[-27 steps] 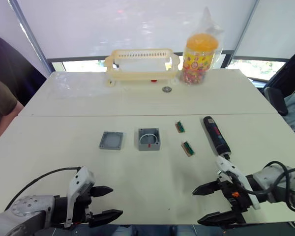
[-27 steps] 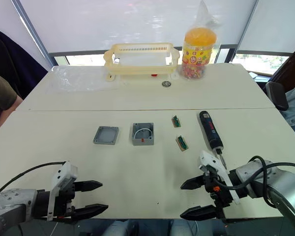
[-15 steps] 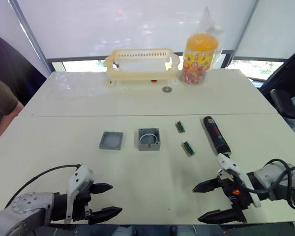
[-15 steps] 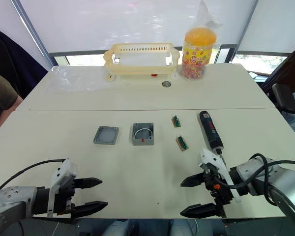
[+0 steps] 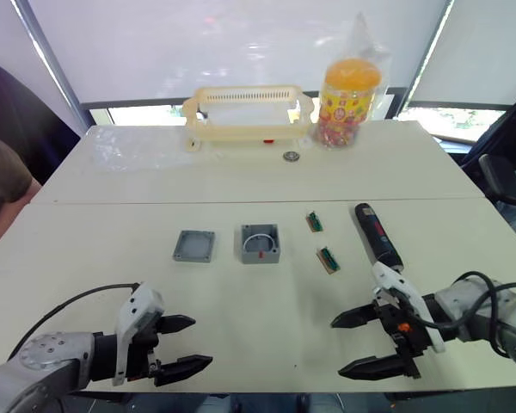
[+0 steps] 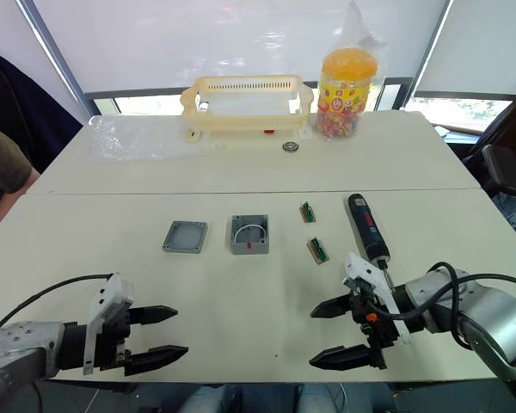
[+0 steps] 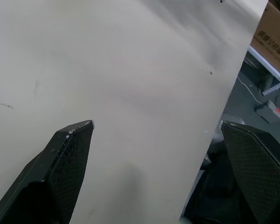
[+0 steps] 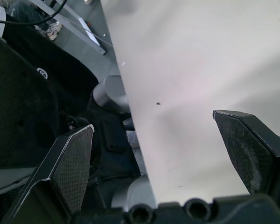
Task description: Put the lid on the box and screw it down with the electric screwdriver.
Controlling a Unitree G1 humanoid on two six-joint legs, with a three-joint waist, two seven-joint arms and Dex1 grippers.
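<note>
Work is sitting at its very start, with nothing yet picked up. At the near left edge of the table (image 5: 86, 249), the left gripper (image 5: 179, 344) is hovering just above the surface with its two black fingers spread wide and nothing between them, pointing inward toward the middle; it is holding off well short of the parts, which looks like a ready pose for a reach forward.

Farther up the table, the lid (image 5: 194, 245) is lying flat, and just beside it on its right the box (image 5: 261, 243) is sitting open side up, its hollow and small red mark showing. The two are apart but close, so the lid needs only a short carry across. Right of the box, two small green circuit boards (image 5: 328, 259) are lying one behind the other, clear of both parts.

Next along, the electric screwdriver (image 5: 377, 235) is lying on its side, its bit end pointing toward the near edge. The right gripper (image 5: 367, 344) is hovering just in front of that bit end, fingers parted wide and empty, probably placed to take the tool.

Along the far side, a cream plastic basket (image 5: 248, 112) and a candy jar (image 5: 350, 92) in a clear bag are standing well away from the work.
</note>
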